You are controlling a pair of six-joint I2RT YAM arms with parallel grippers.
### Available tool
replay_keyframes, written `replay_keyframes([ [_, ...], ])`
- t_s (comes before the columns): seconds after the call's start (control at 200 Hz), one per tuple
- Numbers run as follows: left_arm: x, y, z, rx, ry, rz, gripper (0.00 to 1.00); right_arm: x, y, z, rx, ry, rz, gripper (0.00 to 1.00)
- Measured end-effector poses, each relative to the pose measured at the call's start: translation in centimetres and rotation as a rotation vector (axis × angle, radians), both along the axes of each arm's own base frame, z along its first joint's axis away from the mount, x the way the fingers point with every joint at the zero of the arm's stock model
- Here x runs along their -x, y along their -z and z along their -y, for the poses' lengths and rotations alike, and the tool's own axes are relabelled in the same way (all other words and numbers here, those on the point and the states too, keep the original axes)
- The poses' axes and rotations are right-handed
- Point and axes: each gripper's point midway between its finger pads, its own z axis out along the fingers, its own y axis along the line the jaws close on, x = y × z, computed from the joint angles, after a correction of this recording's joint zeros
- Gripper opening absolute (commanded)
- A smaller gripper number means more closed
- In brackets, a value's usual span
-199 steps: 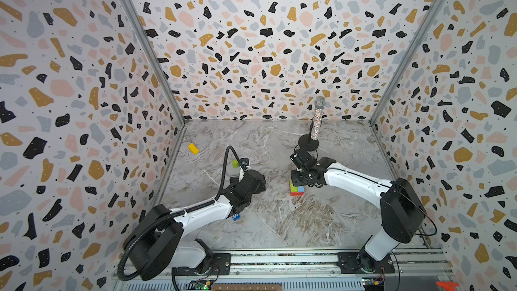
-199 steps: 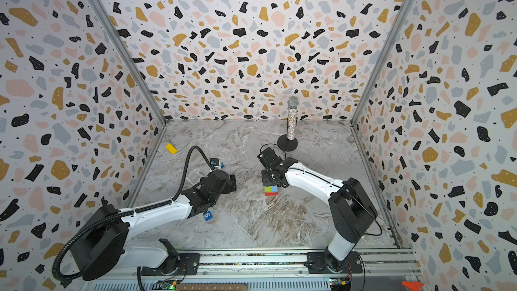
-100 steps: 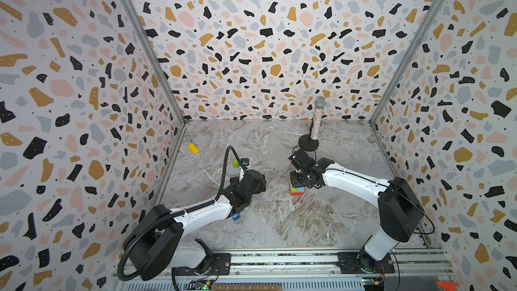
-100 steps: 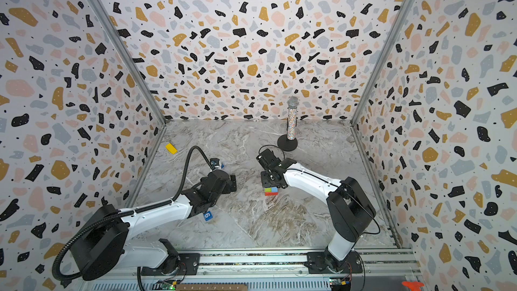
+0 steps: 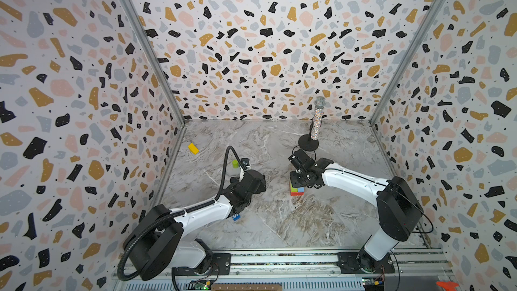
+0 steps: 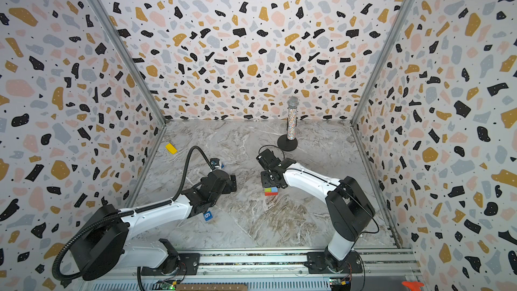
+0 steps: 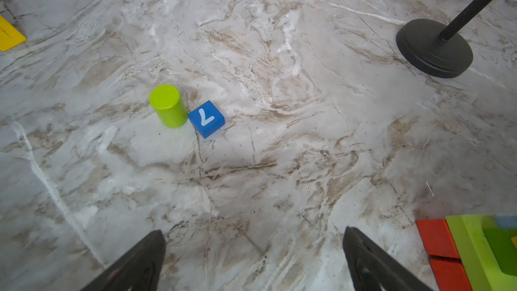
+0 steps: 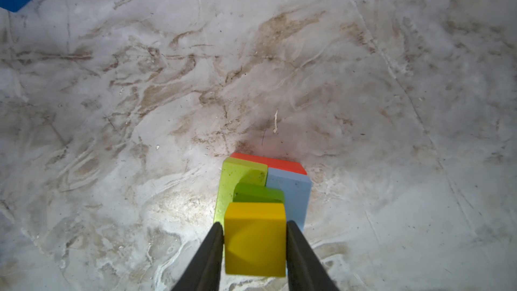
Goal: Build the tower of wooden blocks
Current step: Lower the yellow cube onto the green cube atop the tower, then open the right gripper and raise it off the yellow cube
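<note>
Microphone (image 5: 317, 121) stands beyond tower (image 5: 297, 190); right gripper (image 8: 254, 226) clamps yellow block (image 8: 255, 239) (left gripper (image 7: 253, 232) spread wide).

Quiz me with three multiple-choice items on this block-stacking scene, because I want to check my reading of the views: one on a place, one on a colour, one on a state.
1. Where does the blue block marked 7 lie?
A) against the back wall
B) right beside the green cylinder
C) against a side wall

2. Which colour tops the tower?
A) red
B) light blue
C) yellow

3. How is the left pincer?
A) open and empty
B) shut on a cube
C) shut on a brick

Answers:
1 B: the left wrist view shows the two side by side on the marble.
2 C: the yellow block sits uppermost, between the fingers of the right pincer.
3 A: its fingers stand wide apart over bare marble.
</note>
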Motion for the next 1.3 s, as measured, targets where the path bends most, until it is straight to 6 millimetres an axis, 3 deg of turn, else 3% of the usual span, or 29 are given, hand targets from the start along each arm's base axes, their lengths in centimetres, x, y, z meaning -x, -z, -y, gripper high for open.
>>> replay_keyframes([
  [0.536, -0.01, -0.01, -0.01, 0.001, -0.001, 0.000, 1.00, -0.27, -0.16, -0.19, -0.008, 0.002, 0.013, 0.54],
  [1.301, -0.04, -0.95, -0.96, -0.017, -0.032, 0.026, 1.00, -0.36, -0.23, 0.14, 0.021, -0.026, 0.026, 0.58],
])
